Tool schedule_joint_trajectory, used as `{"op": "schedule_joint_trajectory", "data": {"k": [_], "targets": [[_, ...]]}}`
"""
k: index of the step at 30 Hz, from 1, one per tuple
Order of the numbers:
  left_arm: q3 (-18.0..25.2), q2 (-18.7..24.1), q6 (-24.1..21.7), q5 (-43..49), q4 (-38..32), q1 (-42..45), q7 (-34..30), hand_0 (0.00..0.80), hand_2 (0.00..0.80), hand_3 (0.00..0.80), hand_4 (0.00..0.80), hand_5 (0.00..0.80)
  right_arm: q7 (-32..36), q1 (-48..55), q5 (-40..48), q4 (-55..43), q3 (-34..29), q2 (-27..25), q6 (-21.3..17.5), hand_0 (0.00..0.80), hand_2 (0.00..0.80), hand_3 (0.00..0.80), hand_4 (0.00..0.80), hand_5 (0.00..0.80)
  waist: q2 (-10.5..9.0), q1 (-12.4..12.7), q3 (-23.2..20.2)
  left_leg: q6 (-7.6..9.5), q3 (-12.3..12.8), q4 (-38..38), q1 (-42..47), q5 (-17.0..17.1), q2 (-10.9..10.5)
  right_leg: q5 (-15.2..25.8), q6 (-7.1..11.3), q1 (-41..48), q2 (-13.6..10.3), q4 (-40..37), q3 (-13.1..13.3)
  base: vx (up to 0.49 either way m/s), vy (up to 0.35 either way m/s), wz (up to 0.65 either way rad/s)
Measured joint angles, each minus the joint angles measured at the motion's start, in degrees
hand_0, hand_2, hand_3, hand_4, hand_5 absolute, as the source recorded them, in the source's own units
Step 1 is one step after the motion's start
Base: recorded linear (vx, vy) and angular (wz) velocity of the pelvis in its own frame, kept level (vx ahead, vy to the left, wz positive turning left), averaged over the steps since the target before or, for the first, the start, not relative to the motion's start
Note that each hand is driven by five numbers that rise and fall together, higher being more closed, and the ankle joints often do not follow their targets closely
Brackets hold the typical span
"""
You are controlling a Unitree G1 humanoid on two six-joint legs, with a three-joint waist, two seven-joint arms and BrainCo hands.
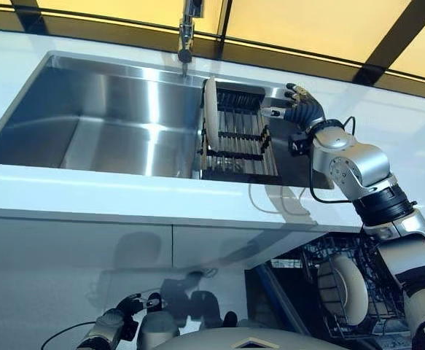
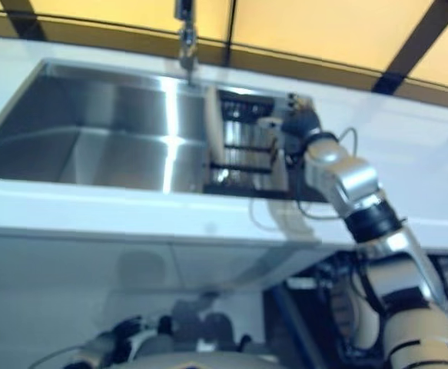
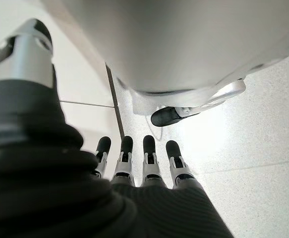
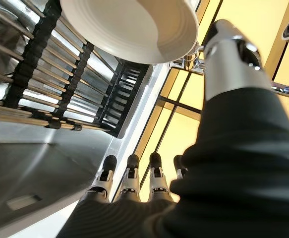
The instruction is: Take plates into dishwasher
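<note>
A white plate (image 1: 211, 113) stands upright at the left end of a dark drying rack (image 1: 241, 142) inside the steel sink (image 1: 88, 124). My right hand (image 1: 299, 108) hovers at the rack's far right end, a rack's length from the plate. Its fingers (image 4: 129, 176) are straight and hold nothing; the right wrist view shows the plate (image 4: 134, 29) beyond them. Another white plate (image 1: 349, 288) stands in the open dishwasher's wire basket (image 1: 391, 292) at the lower right. My left hand (image 1: 114, 322) hangs low by the cabinet front, open and holding nothing.
A faucet (image 1: 186, 33) stands over the sink's back edge, just left of the rack. White countertop (image 1: 125, 189) runs along the sink's front, with white cabinet doors (image 1: 73, 255) below. The dishwasher sits under the counter to the right.
</note>
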Motion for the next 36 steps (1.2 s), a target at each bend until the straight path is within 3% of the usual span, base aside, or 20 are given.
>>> {"op": "schedule_joint_trajectory", "data": {"k": [9,13,18,22,27,36], "targets": [[0.03,0.85,0.99,-0.66,-0.11,0.05,0.06,0.000,0.000,0.000,0.000,0.000,-0.08,-1.55,3.01,1.53,1.75,0.61,-0.29,0.000,0.000,0.000,0.000,0.000,-0.01,0.51,0.13,0.13,-1.33,0.00,-0.04,0.15,-0.15,0.02,-0.01,0.23,-0.40,1.76,-0.42,-0.001,0.006,0.13],[0.00,1.06,1.09,-0.66,-0.51,-0.13,0.14,0.000,0.000,0.000,0.000,0.000,-3.06,-1.55,5.80,1.69,1.77,1.75,-2.45,0.000,0.000,0.000,0.000,0.000,0.26,1.47,0.33,0.21,-2.06,0.00,-0.01,0.19,-0.23,0.02,-0.01,0.22,-0.46,2.56,-0.49,-0.012,0.010,0.10],[-0.79,1.00,1.30,-1.82,-1.21,-0.23,0.77,0.000,0.000,0.000,0.000,0.000,-11.05,-1.30,6.61,1.23,1.77,8.57,-6.38,0.000,0.000,0.000,0.000,0.000,0.96,1.54,0.81,0.45,-2.44,0.01,0.08,0.35,-0.49,0.02,-0.01,0.22,-0.73,3.26,-0.47,-0.013,0.055,0.05],[-1.60,0.37,1.50,-2.69,-2.69,-0.36,1.57,0.000,0.000,0.000,0.000,0.000,-15.75,1.25,5.55,0.83,2.02,14.20,-7.26,0.000,0.000,0.000,0.000,0.000,1.69,1.62,1.29,0.81,-2.63,0.02,0.36,0.62,-0.81,0.02,-0.01,0.20,-1.11,3.61,-0.47,-0.007,0.021,0.03],[-2.06,-0.07,1.62,-2.91,-2.71,-0.42,1.81,0.000,0.000,0.000,0.000,0.000,-18.72,3.41,4.13,1.09,4.21,15.48,-7.51,0.000,0.000,0.000,0.000,0.000,2.81,1.64,1.78,1.13,-2.47,0.02,0.06,0.88,-1.07,0.01,-0.01,0.09,-1.40,3.44,-0.47,0.000,0.000,0.00],[-2.53,-0.89,1.51,-4.22,-2.73,-0.43,2.38,0.000,0.000,0.000,0.000,0.000,-22.64,4.05,3.08,3.63,4.25,17.75,-7.72,0.000,0.000,0.000,0.000,0.000,2.95,1.71,0.53,1.09,-2.12,0.12,-1.11,1.16,-1.27,-0.81,-0.30,-0.09,-1.48,2.10,-0.47,0.000,0.013,0.00]]}}
